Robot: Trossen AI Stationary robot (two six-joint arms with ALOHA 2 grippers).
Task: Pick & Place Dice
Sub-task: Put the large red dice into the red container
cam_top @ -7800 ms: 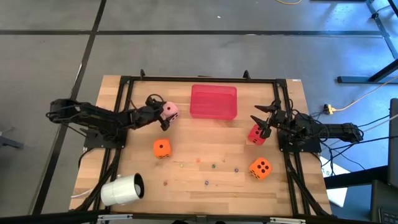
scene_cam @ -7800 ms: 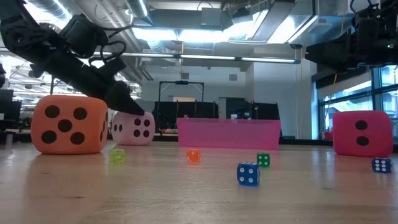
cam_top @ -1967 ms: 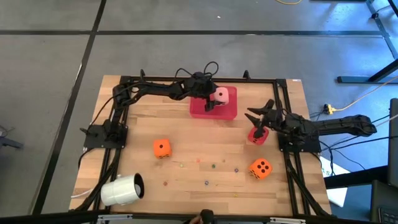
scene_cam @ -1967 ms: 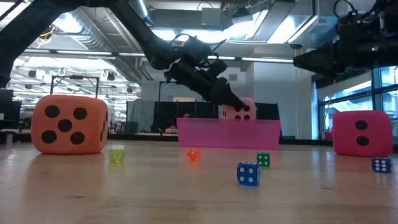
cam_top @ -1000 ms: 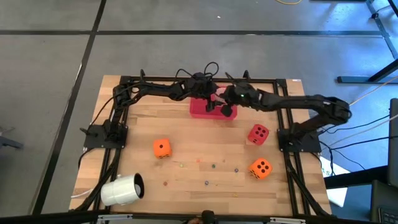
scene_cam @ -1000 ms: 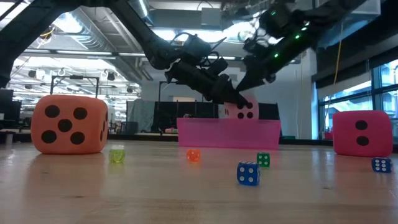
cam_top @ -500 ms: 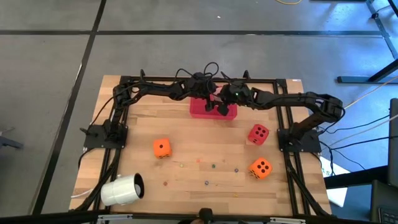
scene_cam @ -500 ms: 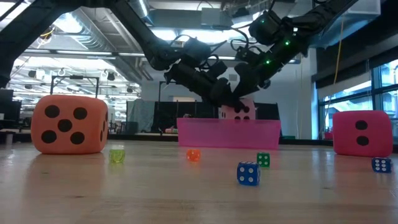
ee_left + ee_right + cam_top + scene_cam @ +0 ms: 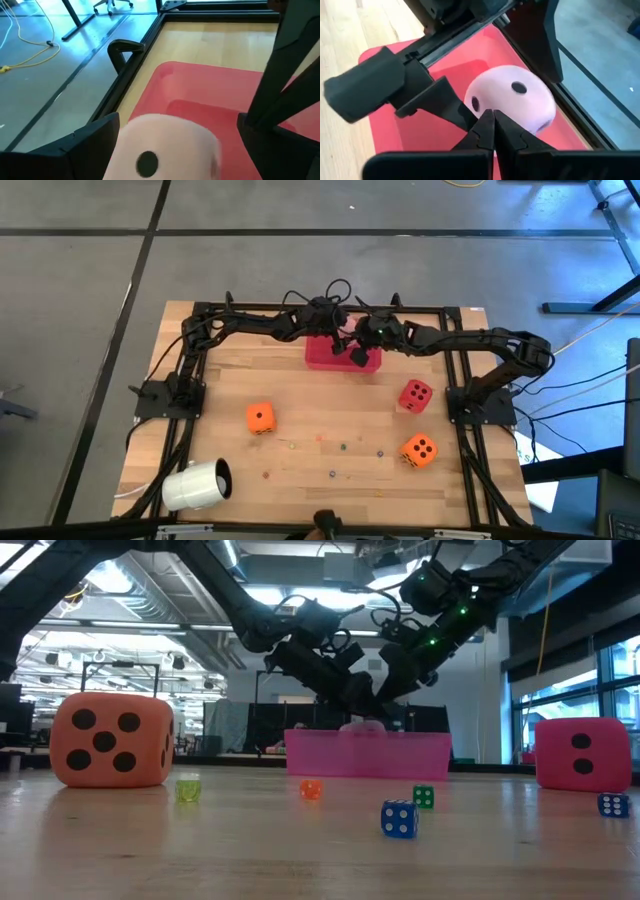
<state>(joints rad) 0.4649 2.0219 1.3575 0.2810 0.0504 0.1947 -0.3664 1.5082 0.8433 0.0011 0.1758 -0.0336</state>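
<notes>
The pale pink die [image 9: 515, 102] lies in the flat red tray [image 9: 320, 362] at the far middle of the table. In the low view only its top [image 9: 362, 726] shows above the tray wall. My left gripper [image 9: 177, 122] is open, one finger on each side of the die [image 9: 165, 145]. My right gripper [image 9: 490, 114] is shut, its tips at the die's near face. A red die [image 9: 415, 394] and two orange dice [image 9: 260, 418] [image 9: 419, 450] rest on the wood. My left gripper stands astride the pink die, slanting down from the table's left. One finger [image 9: 445, 102] lies close along the die's side [image 9: 471, 105]; I cannot tell whether it touches. My right gripper's shut tips point slanting down at the die; I cannot tell whether they touch it.
A white cup [image 9: 197, 483] lies on its side at the near left. Several tiny coloured dice [image 9: 398, 819] are scattered over the near middle of the table. A black frame [image 9: 300, 308] runs along the table's far edge behind the tray.
The pink die, which stood half above the tray's wall between my left gripper's fingers, has sunk into the tray; only its top shows in the low view now. Both grippers stay over the tray.
</notes>
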